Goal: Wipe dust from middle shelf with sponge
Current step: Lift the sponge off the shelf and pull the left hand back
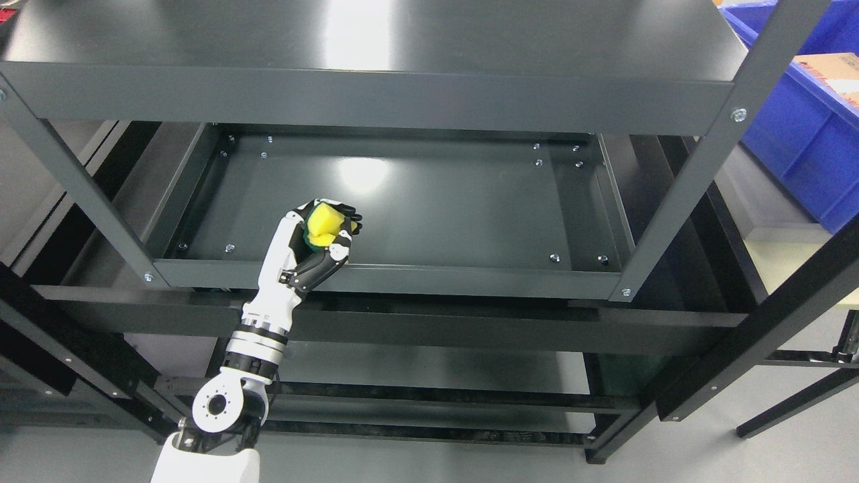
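My left hand reaches up from the lower left, its black fingers curled around a yellow sponge with a green underside. The hand sits over the front left part of the dark grey middle shelf, just behind that shelf's front rail. Whether the sponge touches the shelf surface I cannot tell. The right arm is out of the picture.
The dark metal rack has a top shelf above and lower shelves beneath. Slanted uprights frame the opening on both sides. A blue bin holding a cardboard box stands at the upper right.
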Tool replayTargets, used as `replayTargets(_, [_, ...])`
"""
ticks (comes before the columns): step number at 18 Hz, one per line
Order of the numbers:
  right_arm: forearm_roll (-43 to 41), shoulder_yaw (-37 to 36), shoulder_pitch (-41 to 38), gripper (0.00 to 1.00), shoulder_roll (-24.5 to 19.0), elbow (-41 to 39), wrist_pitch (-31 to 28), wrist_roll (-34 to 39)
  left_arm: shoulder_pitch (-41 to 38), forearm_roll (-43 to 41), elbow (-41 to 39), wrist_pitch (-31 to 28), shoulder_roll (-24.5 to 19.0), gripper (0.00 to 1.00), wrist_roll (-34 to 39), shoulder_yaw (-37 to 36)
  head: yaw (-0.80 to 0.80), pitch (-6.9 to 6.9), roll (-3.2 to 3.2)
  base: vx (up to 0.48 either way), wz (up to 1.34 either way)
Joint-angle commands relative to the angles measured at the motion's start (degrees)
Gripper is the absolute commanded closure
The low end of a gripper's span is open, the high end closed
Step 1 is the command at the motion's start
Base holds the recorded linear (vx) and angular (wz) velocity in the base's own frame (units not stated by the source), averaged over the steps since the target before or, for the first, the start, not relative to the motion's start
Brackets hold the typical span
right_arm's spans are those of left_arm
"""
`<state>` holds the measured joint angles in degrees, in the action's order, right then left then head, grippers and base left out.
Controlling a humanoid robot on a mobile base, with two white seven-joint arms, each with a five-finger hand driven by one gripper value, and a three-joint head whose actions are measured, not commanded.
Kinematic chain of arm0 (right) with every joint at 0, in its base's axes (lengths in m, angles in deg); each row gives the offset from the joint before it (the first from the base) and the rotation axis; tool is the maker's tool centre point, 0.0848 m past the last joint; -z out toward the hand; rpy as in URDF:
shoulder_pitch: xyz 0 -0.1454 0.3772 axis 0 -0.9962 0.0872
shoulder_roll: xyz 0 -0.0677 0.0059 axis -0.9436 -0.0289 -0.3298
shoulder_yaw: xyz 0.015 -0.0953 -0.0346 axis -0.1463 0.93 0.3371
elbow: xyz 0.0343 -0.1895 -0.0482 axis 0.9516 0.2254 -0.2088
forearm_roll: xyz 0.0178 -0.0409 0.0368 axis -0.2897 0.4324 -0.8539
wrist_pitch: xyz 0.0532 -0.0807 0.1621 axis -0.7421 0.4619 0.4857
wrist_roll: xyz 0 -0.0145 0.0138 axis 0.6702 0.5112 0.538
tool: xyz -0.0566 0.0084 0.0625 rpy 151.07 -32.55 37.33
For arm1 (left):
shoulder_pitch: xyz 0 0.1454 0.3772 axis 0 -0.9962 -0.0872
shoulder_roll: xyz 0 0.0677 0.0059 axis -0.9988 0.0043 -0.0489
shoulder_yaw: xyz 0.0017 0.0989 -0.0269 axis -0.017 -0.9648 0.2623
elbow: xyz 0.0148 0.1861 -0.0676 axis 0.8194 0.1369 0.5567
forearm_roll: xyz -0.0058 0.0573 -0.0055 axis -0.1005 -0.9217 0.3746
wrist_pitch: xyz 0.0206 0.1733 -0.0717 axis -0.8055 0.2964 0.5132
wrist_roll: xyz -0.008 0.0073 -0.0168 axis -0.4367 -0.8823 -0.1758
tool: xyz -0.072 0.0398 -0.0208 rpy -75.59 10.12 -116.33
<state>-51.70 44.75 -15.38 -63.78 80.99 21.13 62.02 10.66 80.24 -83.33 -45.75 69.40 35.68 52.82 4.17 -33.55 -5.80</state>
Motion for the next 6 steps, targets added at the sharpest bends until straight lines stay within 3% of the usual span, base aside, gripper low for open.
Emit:
replayTargets(1, [0.0, 0.07, 0.0, 0.0, 1.0, -1.0, 0.1, -0.02, -2.32, 0.9, -4.24, 0.21, -0.63, 0.99, -0.03, 5.65, 0.0, 0.0, 0.0, 0.0, 0.0])
replayTargets(6, [0.0, 0.07, 0.0, 0.0, 1.0, -1.0, 0.1, -0.02, -2.58, 0.9, -4.51, 0.21, -0.63, 0.98, -0.03, 5.47, 0.0, 0.0, 0.0, 0.0, 0.0])
